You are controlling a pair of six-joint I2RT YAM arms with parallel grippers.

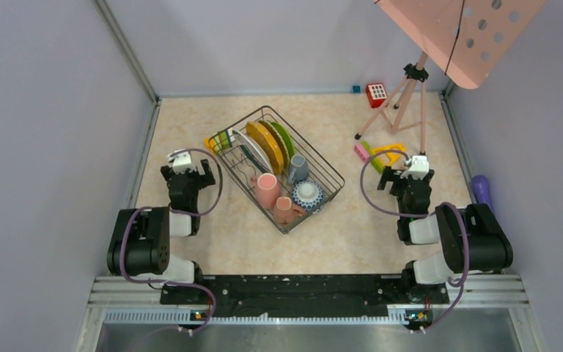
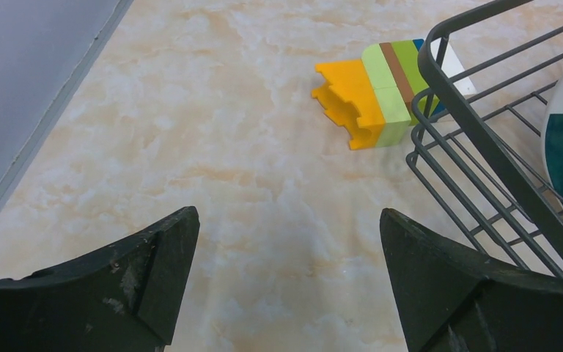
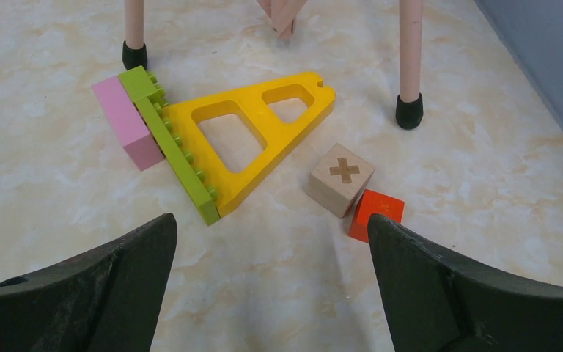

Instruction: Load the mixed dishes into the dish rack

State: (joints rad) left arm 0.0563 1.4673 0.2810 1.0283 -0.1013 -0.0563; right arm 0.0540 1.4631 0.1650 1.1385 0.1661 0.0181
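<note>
The marble surface (image 1: 352,235) had one rack (image 1: 315,155) sitting mid-way, with its long axis diagonal from far-left to near-right. All eight dishes were in it. Four plates stood on edge at the far end: white plate (image 1: 243,150), two orange-yellow plates (image 1: 265,145), green plate (image 1: 284,139). The left gripper (image 2: 287,216) hung spread wide and empty just beside the rack's left side. The right gripper (image 3: 271,220) was also spread and empty, well off to the right. One patterned bowl (image 1: 308,194) and three mugs filled the near end: pink mug (image 1: 267,189), second pink mug (image 1: 284,209), grey mug (image 1: 297,168).
</note>
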